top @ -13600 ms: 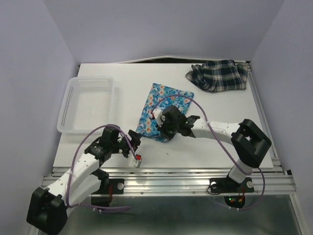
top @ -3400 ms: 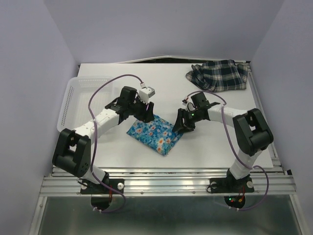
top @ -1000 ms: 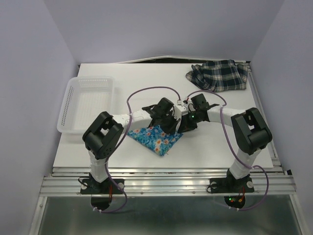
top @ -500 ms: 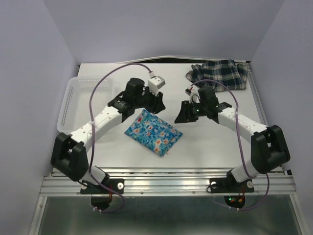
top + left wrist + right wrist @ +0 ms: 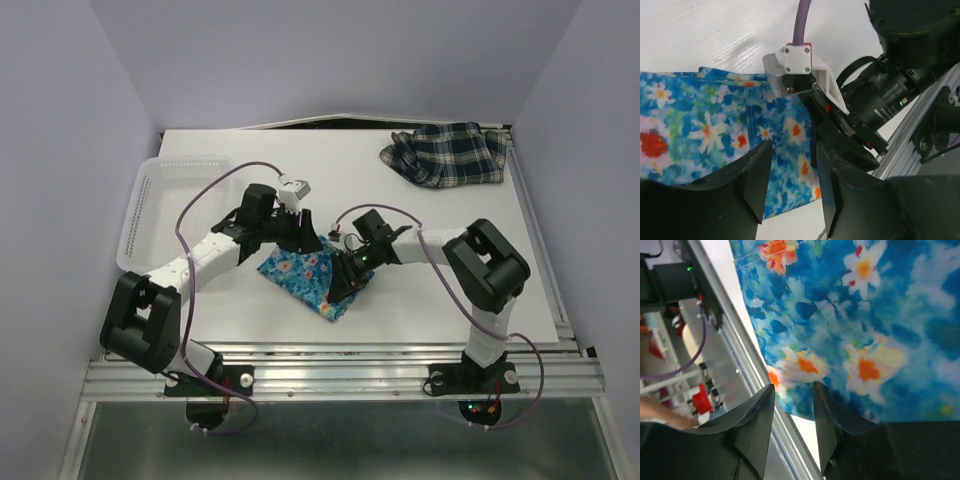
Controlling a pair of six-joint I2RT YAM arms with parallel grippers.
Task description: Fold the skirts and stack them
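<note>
My left gripper stands parted with nothing between its fingers. Through the gap I see only the floral skirt lying beneath, so I am over it, not holding it. My right gripper is likewise apart and empty, poised just above the same cloth, with the table's front rail in sight past the hem. From overhead the two sit close together on that skirt, the left at its far edge and the right at its right side. A second ago both were pinched tight at the right side of the cloth. Then they let go and swung up and apart, and now they have come back down with fingers spread. In that time the skirt has hardly shifted. It is a compact folded packet near the front middle of the table, far smaller than the flat spread it was earlier. I judge this fold is made, and that I am back either to press it or to take a fresh hold for one more tuck. The plaid skirt lies bunched at the far right corner, well apart and not yet folded, so most of the job, stacking included, is ahead. The basket sits at the left, away from both.
</note>
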